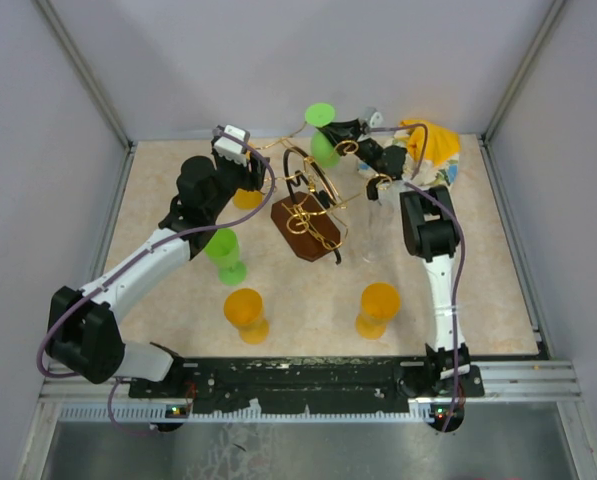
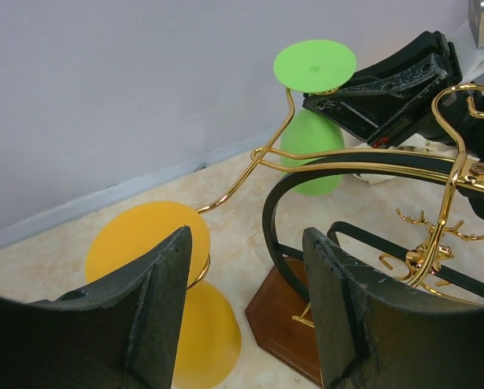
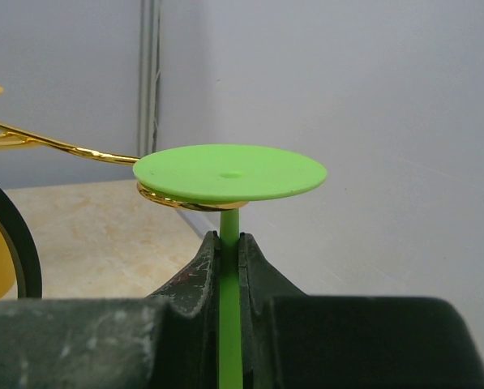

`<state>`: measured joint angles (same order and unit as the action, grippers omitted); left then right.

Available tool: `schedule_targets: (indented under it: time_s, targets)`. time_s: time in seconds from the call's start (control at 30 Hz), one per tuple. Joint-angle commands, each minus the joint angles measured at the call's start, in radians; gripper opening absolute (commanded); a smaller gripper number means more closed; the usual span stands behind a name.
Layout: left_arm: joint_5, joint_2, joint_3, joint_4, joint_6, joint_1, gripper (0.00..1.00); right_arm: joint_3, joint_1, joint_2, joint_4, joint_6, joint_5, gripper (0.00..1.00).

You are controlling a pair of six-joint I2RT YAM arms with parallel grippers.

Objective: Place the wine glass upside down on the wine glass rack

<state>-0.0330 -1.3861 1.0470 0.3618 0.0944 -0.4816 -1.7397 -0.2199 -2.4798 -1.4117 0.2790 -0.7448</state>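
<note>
At the rack's [image 1: 308, 212] far arm, the right tool [image 3: 230, 247] clamps the inverted green glass [image 3: 229, 173] by its upright stem, foot just over the curl [image 3: 173, 198]; the left tool [image 2: 246, 300] stands apart, empty.

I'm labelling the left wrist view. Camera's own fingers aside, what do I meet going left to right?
orange wine glass → green wine glass → right gripper, shut on the green glass's stem. The gold wine glass rack spans most of the view, so it is left out.

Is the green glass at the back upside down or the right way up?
Upside down. The green glass has its flat foot on top, over a gold curl of the rack, and its bowl hanging below.
</note>
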Motion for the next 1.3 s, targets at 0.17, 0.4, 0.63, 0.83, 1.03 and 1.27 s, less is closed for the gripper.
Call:
schedule_targets:
  time_s: [0.17, 0.4, 0.63, 0.83, 1.03, 1.27]
  targets:
    - [0.019, 0.002, 0.024, 0.009, -0.004, 0.004, 0.63, 0.113, 0.027, 0.16, -0.048, -0.059, 0.061, 0.0]
    - [-0.016, 0.011, 0.021, -0.001, 0.021, 0.006, 0.64, 0.219, 0.021, 0.206, -0.141, -0.02, -0.009, 0.02]
    - [-0.019, 0.016, 0.019, -0.012, 0.02, 0.006, 0.65, 0.247, 0.011, 0.222, -0.158, -0.005, -0.032, 0.22]
    - [-0.015, 0.013, 0.018, -0.011, 0.015, 0.006, 0.65, 0.279, 0.044, 0.243, -0.161, 0.009, -0.014, 0.42]
    - [-0.01, 0.006, 0.025, -0.011, 0.005, 0.005, 0.66, 0.293, 0.071, 0.26, -0.123, -0.024, 0.001, 0.47]
    - [-0.011, -0.008, 0.037, -0.02, 0.002, 0.006, 0.66, 0.31, 0.117, 0.256, -0.134, -0.006, 0.03, 0.47]
